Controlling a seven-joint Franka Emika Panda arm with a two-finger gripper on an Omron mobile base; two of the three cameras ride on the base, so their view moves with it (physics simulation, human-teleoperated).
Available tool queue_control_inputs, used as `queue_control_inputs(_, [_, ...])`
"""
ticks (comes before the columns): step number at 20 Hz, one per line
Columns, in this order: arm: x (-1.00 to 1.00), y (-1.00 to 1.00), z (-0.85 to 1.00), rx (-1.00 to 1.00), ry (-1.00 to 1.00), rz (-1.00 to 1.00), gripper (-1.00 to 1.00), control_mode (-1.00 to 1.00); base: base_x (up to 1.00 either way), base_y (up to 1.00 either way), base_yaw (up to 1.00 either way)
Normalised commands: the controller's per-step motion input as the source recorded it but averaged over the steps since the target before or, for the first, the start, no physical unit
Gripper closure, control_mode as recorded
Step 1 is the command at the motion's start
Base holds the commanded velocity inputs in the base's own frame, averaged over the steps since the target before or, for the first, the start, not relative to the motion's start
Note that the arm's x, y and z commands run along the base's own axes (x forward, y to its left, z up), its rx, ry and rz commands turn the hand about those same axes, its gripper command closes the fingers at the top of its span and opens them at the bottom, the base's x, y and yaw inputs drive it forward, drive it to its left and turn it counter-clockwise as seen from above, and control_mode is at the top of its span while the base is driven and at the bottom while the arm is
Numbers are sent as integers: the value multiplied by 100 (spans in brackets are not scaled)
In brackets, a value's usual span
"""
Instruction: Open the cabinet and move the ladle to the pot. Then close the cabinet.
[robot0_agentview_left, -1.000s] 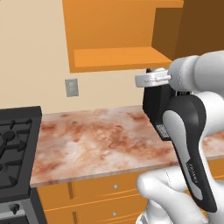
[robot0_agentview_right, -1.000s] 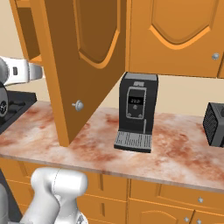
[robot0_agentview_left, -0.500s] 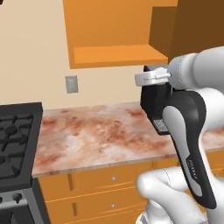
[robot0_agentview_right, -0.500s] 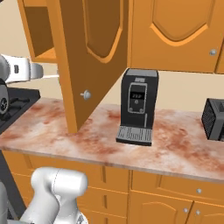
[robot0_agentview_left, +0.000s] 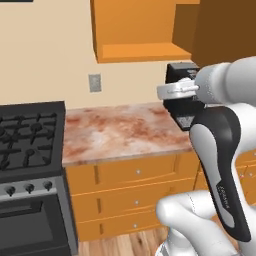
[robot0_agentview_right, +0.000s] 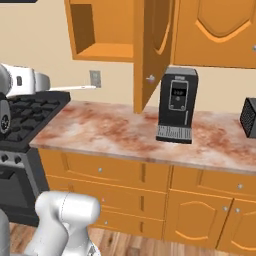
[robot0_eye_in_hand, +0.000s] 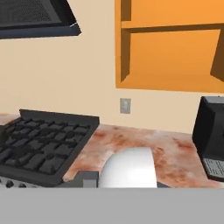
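The orange wall cabinet (robot0_agentview_right: 105, 30) stands open, its arched door (robot0_agentview_right: 156, 45) swung out toward me with the knob (robot0_agentview_right: 150, 78) at its lower edge. Its shelves (robot0_eye_in_hand: 170, 57) look bare; the same cabinet (robot0_agentview_left: 140, 30) hangs above the counter. My gripper (robot0_agentview_right: 49, 86) hovers in front of the counter, right of the stove, shut on the ladle (robot0_agentview_right: 75, 87), whose thin handle sticks out sideways. The ladle's pale round bowl (robot0_eye_in_hand: 129, 168) sits right between my fingers in the hand view. My gripper (robot0_agentview_left: 172, 91) is left of the coffee machine. The pot is out of view.
A black gas stove (robot0_agentview_left: 30, 135) lies left of the marbled counter (robot0_agentview_left: 125, 132). A black coffee machine (robot0_agentview_right: 176, 105) stands under the closed upper cabinets, and a dark box (robot0_agentview_right: 250, 117) sits at the far right. A range hood (robot0_eye_in_hand: 35, 17) hangs over the stove.
The whole scene has slid to the right in both base views, so the base has driven left toward the stove. The arm holds the same pose with the ladle.
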Motion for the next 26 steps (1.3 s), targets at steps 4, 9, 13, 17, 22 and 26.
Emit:
queue_control_inputs(4, [0,0,0,0,0,0,100,100,-25,100,0])
queue_control_inputs(9, [0,0,0,0,0,0,100,100,-10,99,0])
queue_control_inputs(13, [0,0,0,0,0,0,100,100,-6,98,0])
queue_control_inputs(17, [0,0,0,0,0,0,100,100,0,98,0])
queue_control_inputs(22, [0,0,0,0,0,0,100,100,0,90,0])
queue_control_inputs(26, [0,0,0,0,0,0,100,100,5,73,0])
